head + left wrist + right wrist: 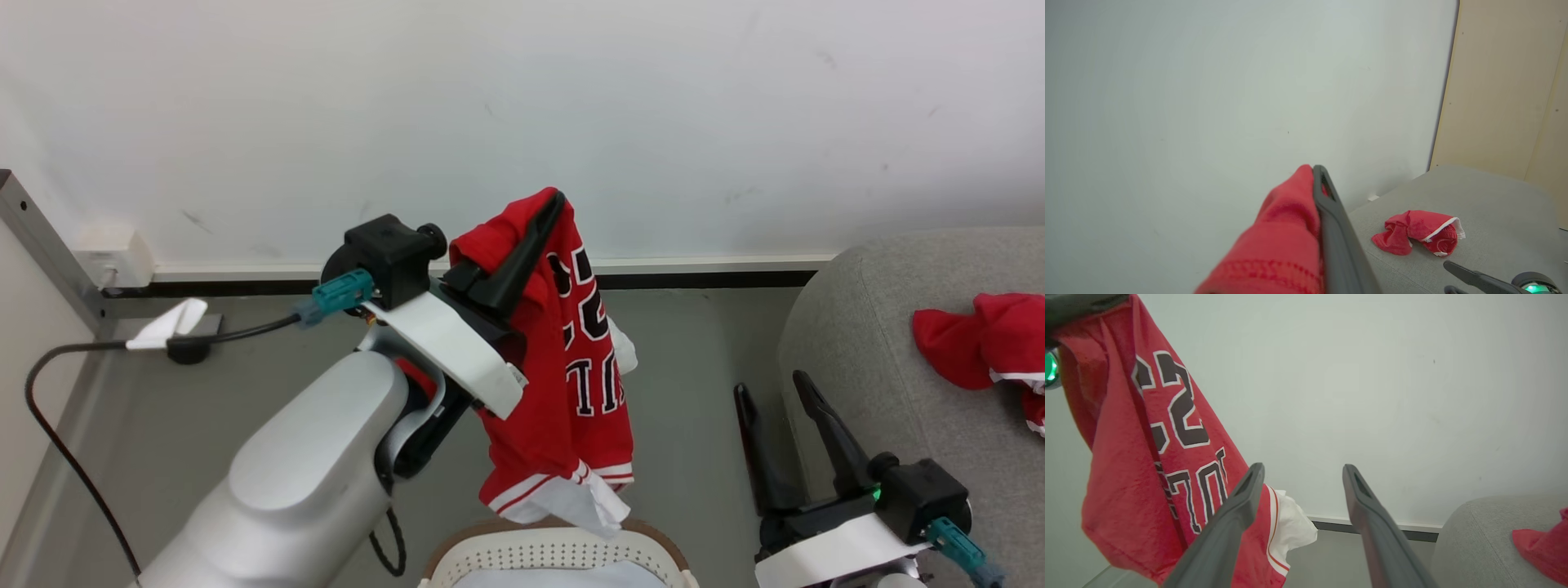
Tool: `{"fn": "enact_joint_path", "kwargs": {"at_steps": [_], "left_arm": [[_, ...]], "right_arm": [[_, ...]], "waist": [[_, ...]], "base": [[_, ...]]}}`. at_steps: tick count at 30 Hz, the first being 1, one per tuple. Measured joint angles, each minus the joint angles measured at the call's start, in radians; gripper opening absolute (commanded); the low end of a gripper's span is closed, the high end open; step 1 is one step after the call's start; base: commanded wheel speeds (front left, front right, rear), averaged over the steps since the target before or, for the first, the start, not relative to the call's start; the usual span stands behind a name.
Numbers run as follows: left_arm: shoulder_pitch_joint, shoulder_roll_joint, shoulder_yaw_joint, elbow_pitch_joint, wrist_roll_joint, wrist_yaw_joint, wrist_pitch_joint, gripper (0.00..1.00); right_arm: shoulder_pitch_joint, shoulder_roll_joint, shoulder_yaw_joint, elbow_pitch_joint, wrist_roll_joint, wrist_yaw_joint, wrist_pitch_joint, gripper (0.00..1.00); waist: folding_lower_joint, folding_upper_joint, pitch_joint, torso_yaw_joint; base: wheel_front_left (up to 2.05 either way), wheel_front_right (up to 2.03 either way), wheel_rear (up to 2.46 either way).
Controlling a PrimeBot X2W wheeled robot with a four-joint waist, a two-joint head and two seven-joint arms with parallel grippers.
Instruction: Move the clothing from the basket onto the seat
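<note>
Silver-grey forearm (310,457), white wrist plate (445,343), teal connector (343,294), black long-fingered left hand (558,199)

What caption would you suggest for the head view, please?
The left gripper holds a red jersey above the basket; the open right gripper sits beside the sofa bearing another red garment.

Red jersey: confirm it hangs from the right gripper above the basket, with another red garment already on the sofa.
Wrong gripper: the head view shows the red jersey pinched in the left gripper; the right gripper stands open and empty beside the sofa. The rest holds: it hangs above the basket, and another red garment lies on the sofa.
</note>
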Motion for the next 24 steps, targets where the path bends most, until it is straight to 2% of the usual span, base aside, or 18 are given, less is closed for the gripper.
{"fn": "enact_joint_path", "kwargs": {"at_steps": [11,17,24], "left_arm": [[0.018,-0.002,-0.012,-0.034,-0.011,0.012,0.002,0.0],[0.028,-0.016,-0.036,-0.038,-0.011,0.012,0.008,0.0],[0.043,-0.036,-0.067,-0.049,-0.011,0.012,0.015,0.0]], "right_arm": [[-0.04,-0.002,0.122,0.066,0.0,0.0,0.0,1.0],[-0.091,-0.001,0.241,0.162,0.035,0.0,0.0,1.0],[-0.163,0.007,0.325,0.324,0.042,0.0,0.0,1.0]], "waist": [[0.0,0.0,-0.002,0.015],[0.0001,0.0,-0.009,0.034],[0.0,0.0,-0.021,0.069]], "base": [[0.0,0.0,0.0],[0.0,0.0,0.0],[0.0,0.0,0.0]]}}
